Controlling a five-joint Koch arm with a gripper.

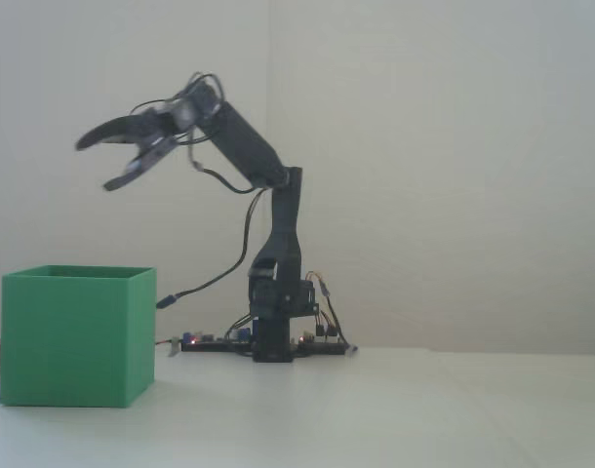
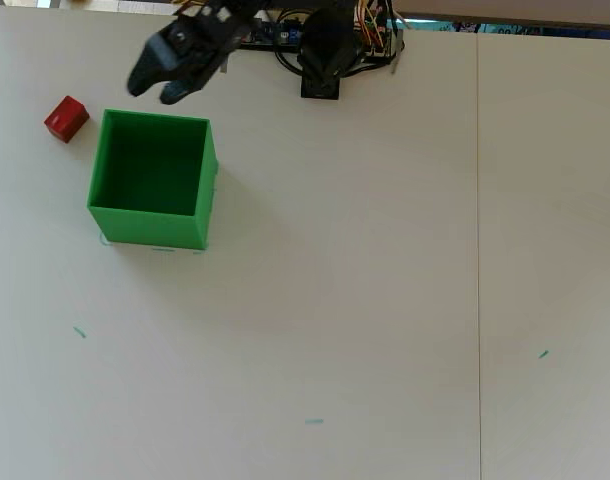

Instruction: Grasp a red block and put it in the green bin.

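We held our jaws (image 1: 98, 163) wide and empty, high above the surface, presumably to clear the green bin (image 2: 151, 180) before descending on the red block (image 2: 66, 118) lying just beyond its far-left corner.

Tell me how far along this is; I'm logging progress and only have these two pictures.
Early stage. Nothing is delivered: the green bin looks empty in the overhead view, and the red block sits on the table beside it, on its left there. In hand: the gripper is raised high, open and empty, near the bin. Left: reach the block, grasp it, lift it, and drop it in the bin.
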